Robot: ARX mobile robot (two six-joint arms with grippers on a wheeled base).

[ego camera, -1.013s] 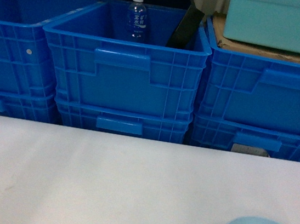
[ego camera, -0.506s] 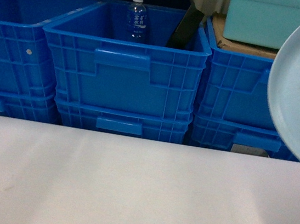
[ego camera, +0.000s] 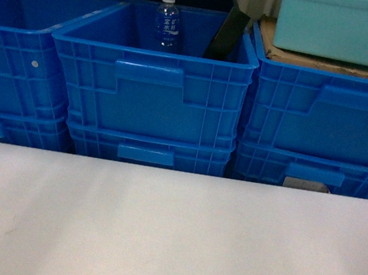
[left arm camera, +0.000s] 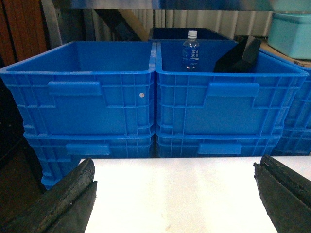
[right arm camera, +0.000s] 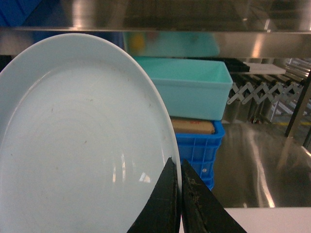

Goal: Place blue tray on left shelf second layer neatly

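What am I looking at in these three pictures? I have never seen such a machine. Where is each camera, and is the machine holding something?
It is a wheeled robot with two arms. One picture comes from its head: a bare white table, with stacked blue crates behind, one holding a water bottle. The others come from cameras on the wrists. The left gripper is open and empty above the table. The right gripper has its jaws shut on the rim of the blue tray, lifted up near a steel shelf.
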